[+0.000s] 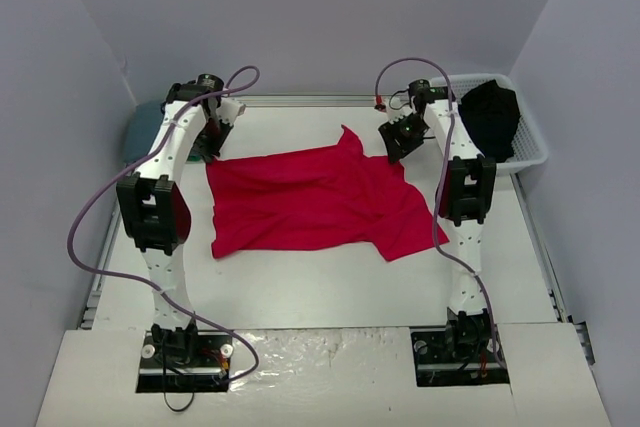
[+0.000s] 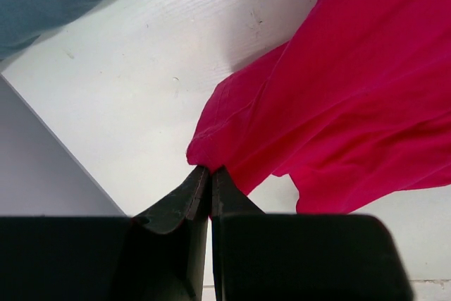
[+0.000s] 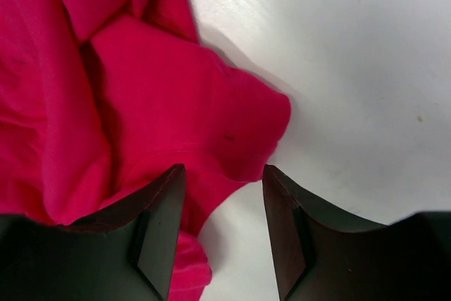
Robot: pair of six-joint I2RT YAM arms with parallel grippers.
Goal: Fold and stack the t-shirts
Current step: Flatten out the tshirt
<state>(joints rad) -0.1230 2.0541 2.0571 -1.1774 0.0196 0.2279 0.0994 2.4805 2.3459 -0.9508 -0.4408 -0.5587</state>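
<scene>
Pinching the red t-shirt (image 1: 310, 202) at its far-left corner, left gripper (image 2: 210, 170) is clamped on the cloth. Right gripper (image 3: 224, 168) has jaws apart, straddling a bunched edge at the far-right side, nothing squeezed yet. Shirt spread mid-table, long axis left-right between both arms, each reaching forward, wrist pitched down

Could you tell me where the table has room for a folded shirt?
The widest bare strip lies between the red shirt and the arm bases. The far edge is crowded by the left hand and right hand.
</scene>
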